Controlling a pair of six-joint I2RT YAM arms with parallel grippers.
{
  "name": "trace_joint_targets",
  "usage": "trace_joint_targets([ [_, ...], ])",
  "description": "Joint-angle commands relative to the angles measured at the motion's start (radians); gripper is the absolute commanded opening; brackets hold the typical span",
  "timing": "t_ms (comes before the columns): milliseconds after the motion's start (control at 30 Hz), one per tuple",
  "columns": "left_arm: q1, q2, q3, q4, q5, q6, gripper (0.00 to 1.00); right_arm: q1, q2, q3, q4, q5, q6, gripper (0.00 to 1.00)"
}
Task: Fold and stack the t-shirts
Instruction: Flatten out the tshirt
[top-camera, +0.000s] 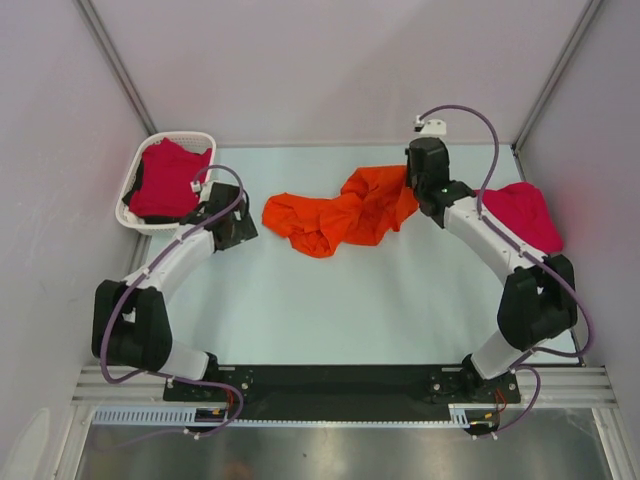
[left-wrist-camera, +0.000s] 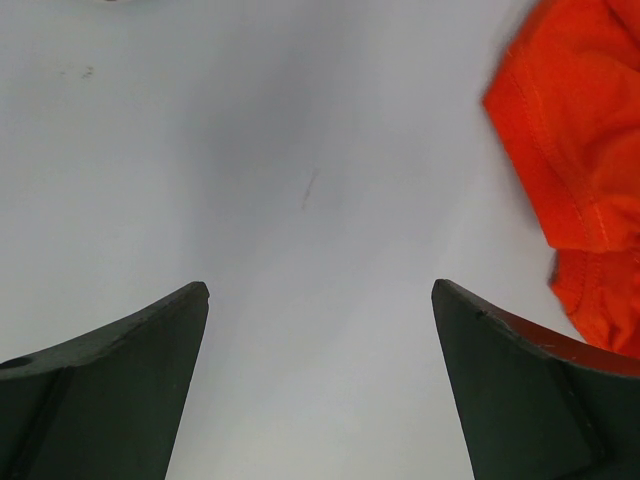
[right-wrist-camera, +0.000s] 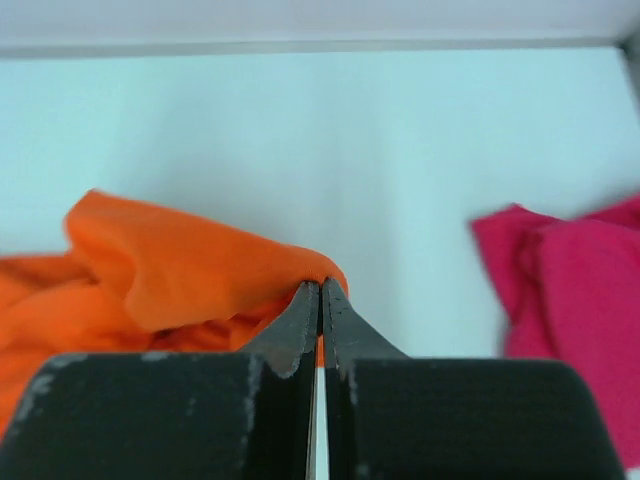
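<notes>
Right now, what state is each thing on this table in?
left gripper: open, empty
right gripper: shut on orange t-shirt
orange t-shirt: crumpled, unfolded, one edge pinched
basket: upright, holding cloth
pink t-shirt in basket: heaped, unfolded
pink t-shirt at right: bunched, not neatly folded

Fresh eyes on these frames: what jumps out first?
The bright orange t-shirt lies crumpled mid-table, with the right tool pinched shut on its right end. Next come a crimson-pink t-shirt piled in the white lattice basket at far left, and a second crimson-pink t-shirt at the table's right edge. The left tool hangs open over bare table beside the orange cloth.
</notes>
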Motion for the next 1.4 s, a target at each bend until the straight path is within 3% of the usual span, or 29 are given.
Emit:
trace_joint_targets([
  [0, -0.101, 0.002, 0.004, 0.042, 0.032, -0.004, 1.0, -0.083, 0.066, 0.013, -0.006, 0.17, 0.055, 0.0],
  [167, -0.204, 0.066, 0.033, 0.047, 0.039, -0.013, 1.0, -0.129, 0.218, 0.053, -0.135, 0.348, 0.106, 0.0],
  [233, -0.253, 0.086, 0.05, 0.048, 0.036, -0.017, 1.0, -0.134, 0.249, 0.041, -0.125, 0.484, 0.12, 0.0],
  [333, -0.318, 0.132, 0.072, 0.06, 0.029, -0.023, 1.0, -0.157, 0.258, 0.012, -0.1, 0.52, 0.155, 0.0],
  [500, -0.411, 0.195, 0.13, 0.079, 0.006, -0.019, 1.0, -0.115, 0.118, -0.108, 0.055, 0.508, 0.118, 0.03],
  [633, -0.422, 0.197, 0.164, 0.125, 0.013, -0.019, 1.0, -0.039, 0.01, -0.203, 0.214, 0.503, 0.051, 0.08],
  [800, -0.422, 0.201, 0.225, 0.145, 0.033, 0.024, 1.0, -0.036, -0.05, -0.217, 0.218, 0.515, 0.04, 0.13],
  [833, -0.422, 0.206, 0.233, 0.143, 0.045, 0.029, 1.0, -0.036, -0.058, -0.216, 0.201, 0.521, 0.041, 0.43],
  [900, -0.422, 0.226, 0.251, 0.145, 0.056, 0.029, 1.0, -0.033, -0.067, -0.222, 0.204, 0.547, 0.043, 0.74],
  [933, -0.424, 0.234, 0.257, 0.151, 0.07, 0.027, 1.0, -0.029, -0.073, -0.228, 0.208, 0.549, 0.043, 0.96],
  [967, -0.424, 0.25, 0.261, 0.154, 0.076, 0.027, 0.99, -0.026, -0.076, -0.229, 0.21, 0.552, 0.043, 1.0],
  [1200, -0.425, 0.364, 0.293, 0.272, 0.171, 0.01, 0.99, 0.007, -0.058, -0.225, 0.201, 0.534, 0.035, 1.0],
  [1367, -0.425, 0.465, 0.365, 0.275, 0.176, 0.013, 0.93, 0.018, -0.062, -0.234, 0.201, 0.506, 0.031, 1.0],
])
